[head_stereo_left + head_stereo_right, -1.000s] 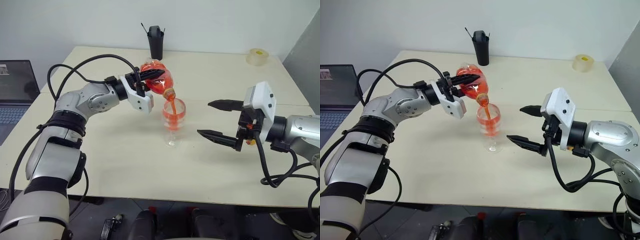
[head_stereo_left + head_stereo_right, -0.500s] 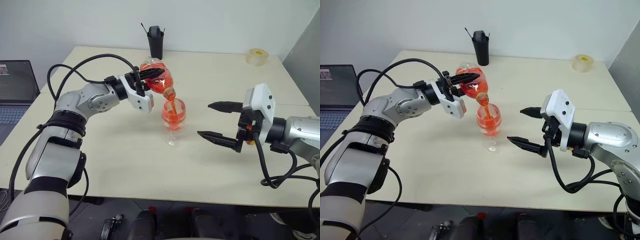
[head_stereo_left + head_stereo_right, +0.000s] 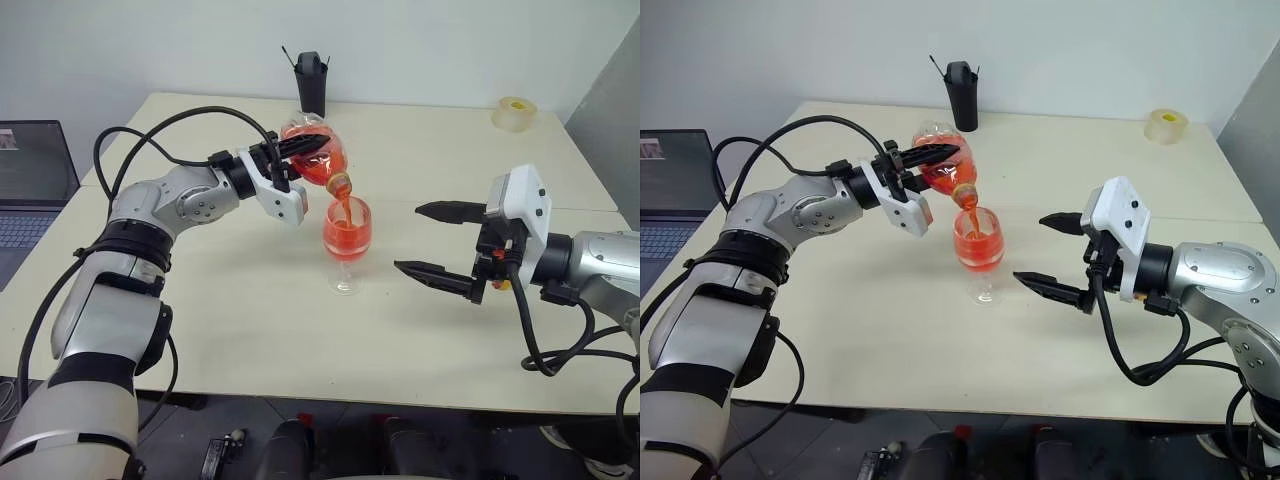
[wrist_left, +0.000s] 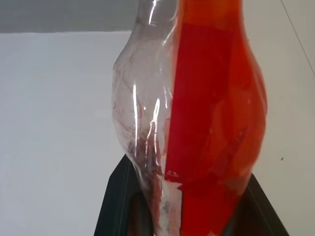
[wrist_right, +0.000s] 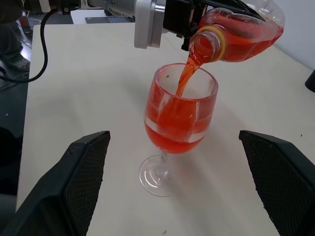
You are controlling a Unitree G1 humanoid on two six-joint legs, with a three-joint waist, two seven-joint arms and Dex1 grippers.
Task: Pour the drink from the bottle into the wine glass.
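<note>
- bottle (image 3: 316,158) tipped mouth-down over wine glass (image 3: 346,238), drink (image 5: 186,79) streaming in; glass over half full, upright mid-surface (image 3: 250,330)
- left end effector (image 3: 300,148) clamped on bottle body
- right end effector (image 3: 436,240) fingers wide apart, empty, beside glass

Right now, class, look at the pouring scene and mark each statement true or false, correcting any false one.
1. The left gripper holds the bottle tilted over the wine glass. True.
2. The wine glass lies on its side. False: it stands upright on the table.
3. A stream of the drink runs from the bottle's mouth into the glass. True.
4. The right gripper is clamped on the glass stem. False: it is open, apart from the glass.
5. A roll of tape sits at the table's far right corner. True.
6. The black cup stands between the grippers. False: it stands at the table's far edge.
</note>
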